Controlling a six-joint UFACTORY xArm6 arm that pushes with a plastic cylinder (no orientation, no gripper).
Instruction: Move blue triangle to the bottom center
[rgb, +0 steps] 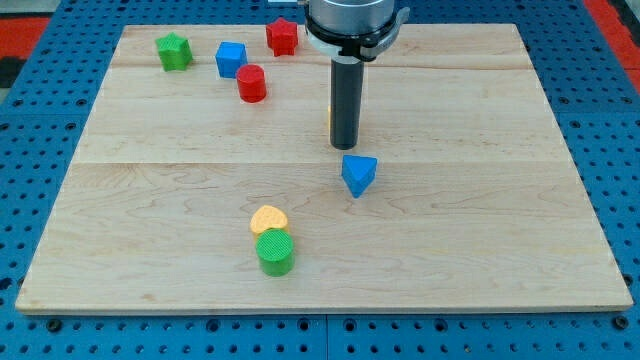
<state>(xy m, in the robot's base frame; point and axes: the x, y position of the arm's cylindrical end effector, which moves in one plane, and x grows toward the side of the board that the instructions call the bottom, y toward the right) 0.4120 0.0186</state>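
The blue triangle (359, 174) lies on the wooden board (480, 230), a little right of the view's centre. My tip (345, 147) stands just above it in the view, slightly to its left, close to it; I cannot tell whether they touch. The dark rod rises from there to the arm's head at the view's top. A small sliver of a yellow-orange block (331, 122) shows at the rod's left edge, mostly hidden behind it.
A yellow heart (268, 218) and a green cylinder (275, 252) touch each other at the bottom centre-left. A green star (174, 51), a blue cube (231, 59), a red cylinder (251, 83) and a red star (283, 37) sit along the top left.
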